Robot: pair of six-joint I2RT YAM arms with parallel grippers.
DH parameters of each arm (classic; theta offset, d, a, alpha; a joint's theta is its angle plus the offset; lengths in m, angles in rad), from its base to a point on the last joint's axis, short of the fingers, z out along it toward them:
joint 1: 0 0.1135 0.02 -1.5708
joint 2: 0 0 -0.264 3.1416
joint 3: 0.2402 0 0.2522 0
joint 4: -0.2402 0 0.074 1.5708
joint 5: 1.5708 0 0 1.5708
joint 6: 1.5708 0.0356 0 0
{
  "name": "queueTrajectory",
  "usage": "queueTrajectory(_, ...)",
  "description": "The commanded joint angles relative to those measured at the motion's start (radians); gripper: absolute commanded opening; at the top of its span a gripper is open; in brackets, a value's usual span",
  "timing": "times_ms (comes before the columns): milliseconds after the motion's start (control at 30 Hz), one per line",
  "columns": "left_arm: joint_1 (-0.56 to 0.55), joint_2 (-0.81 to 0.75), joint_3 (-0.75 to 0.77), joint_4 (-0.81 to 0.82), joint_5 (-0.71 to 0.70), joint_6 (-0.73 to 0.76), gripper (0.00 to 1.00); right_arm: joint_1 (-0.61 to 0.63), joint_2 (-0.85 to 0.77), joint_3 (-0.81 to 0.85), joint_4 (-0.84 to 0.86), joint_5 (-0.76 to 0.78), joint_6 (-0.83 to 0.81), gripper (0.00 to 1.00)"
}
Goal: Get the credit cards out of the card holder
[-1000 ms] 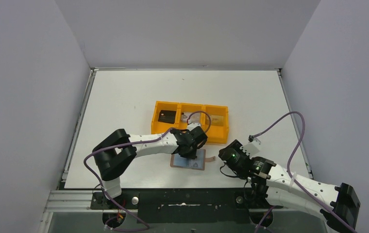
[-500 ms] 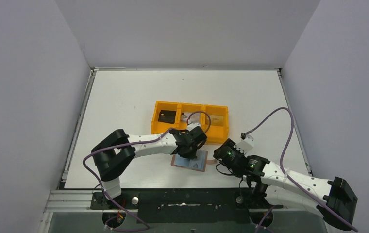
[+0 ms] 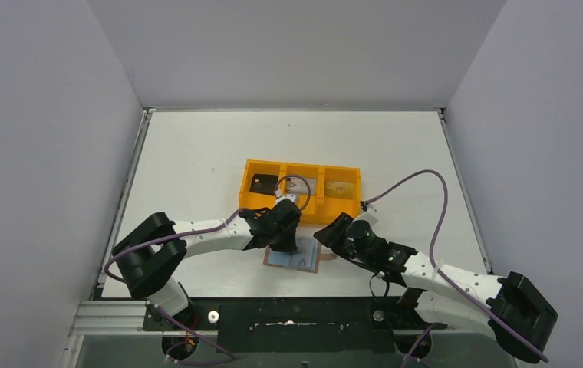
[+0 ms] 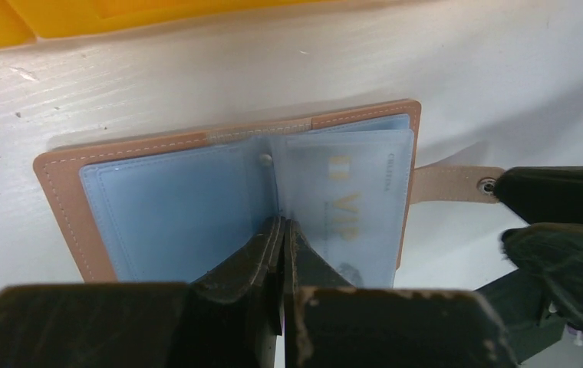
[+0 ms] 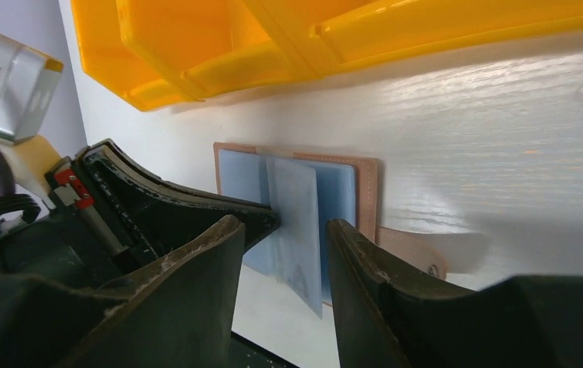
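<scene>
The card holder [image 4: 158,207] lies open on the table, brown rim up, grey-blue panels showing; it also shows in the top view [image 3: 298,262]. A clear sleeve holding a pale card marked VIP [image 4: 350,203] lifts off its right panel. My left gripper [image 4: 283,224] is shut, its tips pressed on the holder's middle fold at the sleeve's inner edge. My right gripper [image 5: 287,226] is open, with its fingers pointing toward the raised sleeve [image 5: 296,222], not touching. A black card [image 3: 264,184] and a gold-tan card [image 3: 340,188] lie in the orange tray.
The orange three-compartment tray [image 3: 301,165] stands just behind the holder; its middle compartment is partly hidden by a cable. The holder's snap tab [image 4: 453,184] points toward my right gripper's fingers [image 4: 557,245]. The table's near edge lies just below the holder.
My right gripper has moved left and forward from the table's right side up to the holder. My left arm has drawn back leftward, and the holder has slid slightly left with it.
</scene>
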State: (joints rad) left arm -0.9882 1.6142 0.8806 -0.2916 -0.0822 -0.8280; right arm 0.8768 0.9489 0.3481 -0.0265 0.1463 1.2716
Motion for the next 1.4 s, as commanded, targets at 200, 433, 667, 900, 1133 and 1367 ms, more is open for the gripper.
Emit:
queueTrajectory(200, 0.047, -0.092, -0.081, 0.194, 0.089, -0.041, 0.00, -0.026, 0.202, -0.003, 0.309, -0.217, 0.002, 0.43)
queueTrajectory(433, 0.057, -0.105, -0.099, 0.200, 0.090, -0.044, 0.00, -0.025, 0.243, 0.009, 0.272, -0.206, 0.016, 0.44)
queueTrajectory(667, 0.058, -0.107, -0.104, 0.203, 0.087, -0.045, 0.00, -0.013, 0.199, 0.062, 0.135, -0.141, -0.017, 0.46)
queueTrajectory(900, 0.058, -0.107, -0.107, 0.207, 0.090, -0.046, 0.00, -0.010, 0.170, 0.038, 0.138, -0.122, 0.001, 0.47)
queueTrajectory(1133, 0.059, -0.105, -0.107, 0.213, 0.093, -0.046, 0.00, -0.006, 0.207, 0.032, 0.188, -0.163, 0.001, 0.48)
queueTrajectory(1367, 0.060, -0.111, -0.108, 0.213, 0.096, -0.046, 0.00, -0.003, 0.252, 0.041, 0.242, -0.186, 0.000, 0.47)
